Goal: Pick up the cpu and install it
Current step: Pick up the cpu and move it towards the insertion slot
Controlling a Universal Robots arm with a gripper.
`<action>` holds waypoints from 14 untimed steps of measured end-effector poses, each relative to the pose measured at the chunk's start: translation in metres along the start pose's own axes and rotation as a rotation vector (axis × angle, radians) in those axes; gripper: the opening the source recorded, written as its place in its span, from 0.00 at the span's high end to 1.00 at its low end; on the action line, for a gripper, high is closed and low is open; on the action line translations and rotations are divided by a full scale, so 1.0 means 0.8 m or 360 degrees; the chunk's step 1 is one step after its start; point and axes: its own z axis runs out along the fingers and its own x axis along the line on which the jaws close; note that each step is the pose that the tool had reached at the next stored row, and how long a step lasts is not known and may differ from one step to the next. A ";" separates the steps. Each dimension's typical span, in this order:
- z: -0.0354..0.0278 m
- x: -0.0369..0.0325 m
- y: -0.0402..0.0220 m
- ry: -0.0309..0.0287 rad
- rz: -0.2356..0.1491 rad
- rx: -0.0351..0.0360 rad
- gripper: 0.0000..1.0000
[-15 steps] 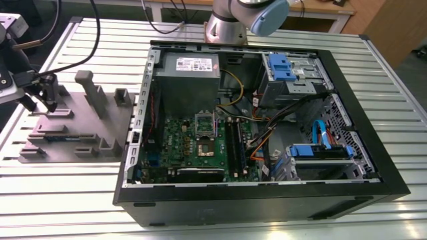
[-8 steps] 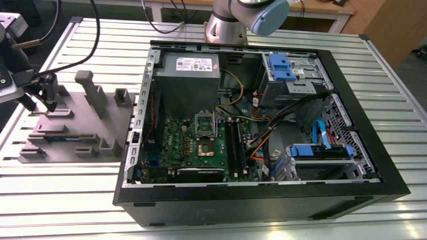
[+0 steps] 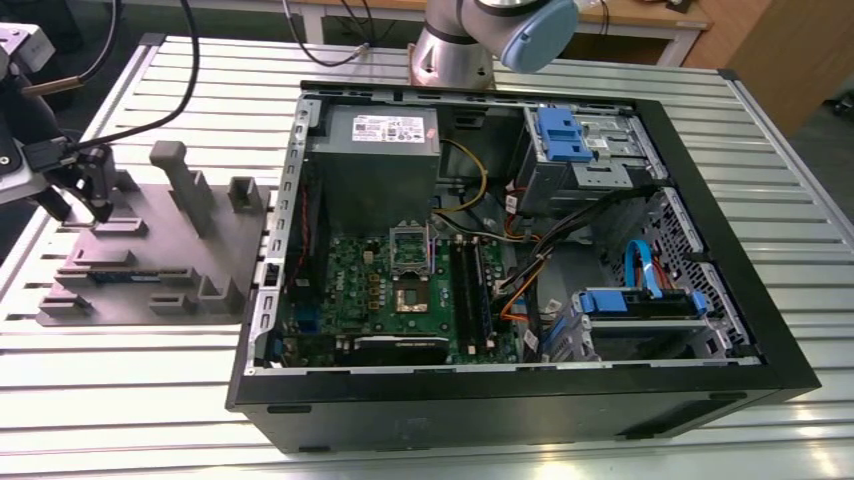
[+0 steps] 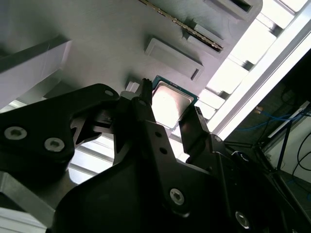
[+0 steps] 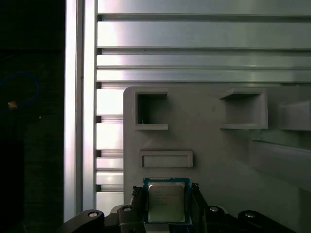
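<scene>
The cpu, a small square chip with a shiny silver top and a thin green rim, sits between my gripper's two dark fingers, which press against its opposite edges. The second wrist view shows the same cpu flanked by the fingers, just over the grey fixture plate. In the exterior view my gripper hangs over the back corner of that plate, at the exterior view's left. I cannot tell whether the chip rests on the plate or is raised off it. The motherboard socket lies open inside the computer case.
The open black computer case lies on the slatted metal table, with a grey power supply, blue drive bays and loose cables inside. Raised blocks stand on the fixture plate near the gripper. The arm's base stands behind the case.
</scene>
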 end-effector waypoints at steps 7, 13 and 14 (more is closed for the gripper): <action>-0.0025 0.0000 0.0001 0.00000 0.0000 0.0000 0.53; -0.0039 0.0000 0.0001 0.00000 0.0000 0.0000 0.53; -0.0043 0.0000 0.0001 -0.00001 0.0000 0.0000 0.53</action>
